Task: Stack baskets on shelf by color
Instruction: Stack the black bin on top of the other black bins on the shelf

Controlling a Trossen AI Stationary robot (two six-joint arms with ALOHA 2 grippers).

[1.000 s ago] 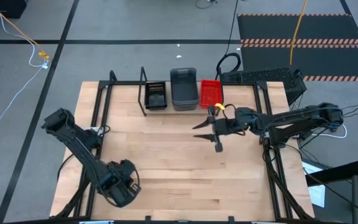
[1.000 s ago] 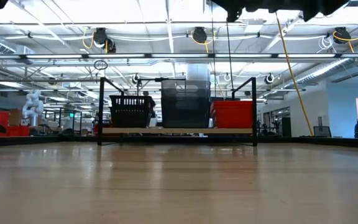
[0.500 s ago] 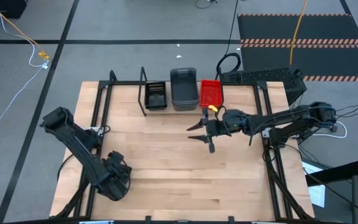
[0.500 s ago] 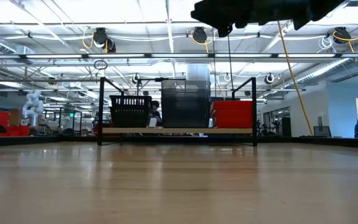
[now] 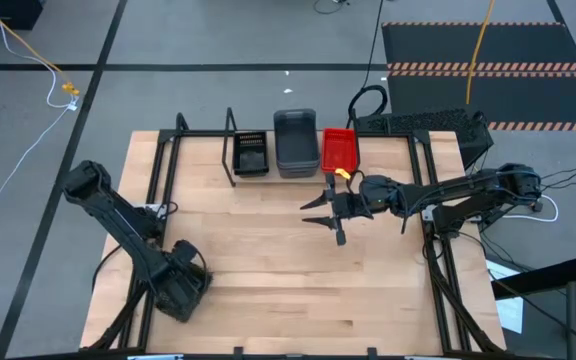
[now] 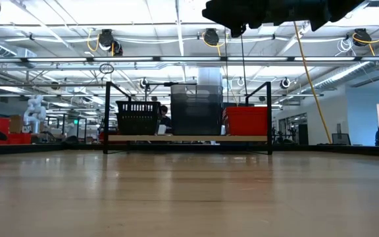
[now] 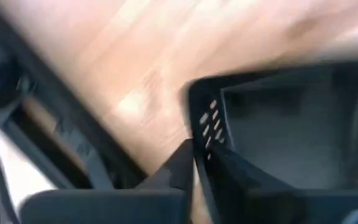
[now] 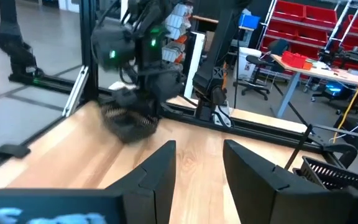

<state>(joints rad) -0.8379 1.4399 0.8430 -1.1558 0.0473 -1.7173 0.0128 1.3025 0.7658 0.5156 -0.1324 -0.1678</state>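
Observation:
My left gripper (image 5: 181,287) is low over the table's near left part, shut on a dark, black-looking perforated basket (image 7: 278,124), which also shows in the right wrist view as a dark basket (image 8: 129,124). My right gripper (image 5: 321,211) hovers open above the table's middle, just in front of the shelf (image 5: 268,172). On the shelf's board stand a black basket (image 5: 251,153), a grey stack (image 5: 295,141) and a red basket (image 5: 339,148). From table height they appear as black (image 6: 137,117), grey (image 6: 197,109) and red (image 6: 246,121). My left gripper holds the dark basket by an upper wall near a corner (image 7: 202,127). One finger (image 7: 178,169) lies against the outside of that wall; the other is on the inside. Whether the basket is off the table, I cannot tell.
Black metal frame rails (image 5: 438,260) run along the table's left and right sides. The shelf's black uprights (image 6: 106,115) stand at its ends. Bare wood (image 5: 268,260) lies between the two grippers. A cable (image 5: 366,100) hangs behind the shelf.
My right gripper has moved a little toward the table's left, then stayed still, open throughout. My left gripper has shifted slightly toward the left and far side with the dark basket.

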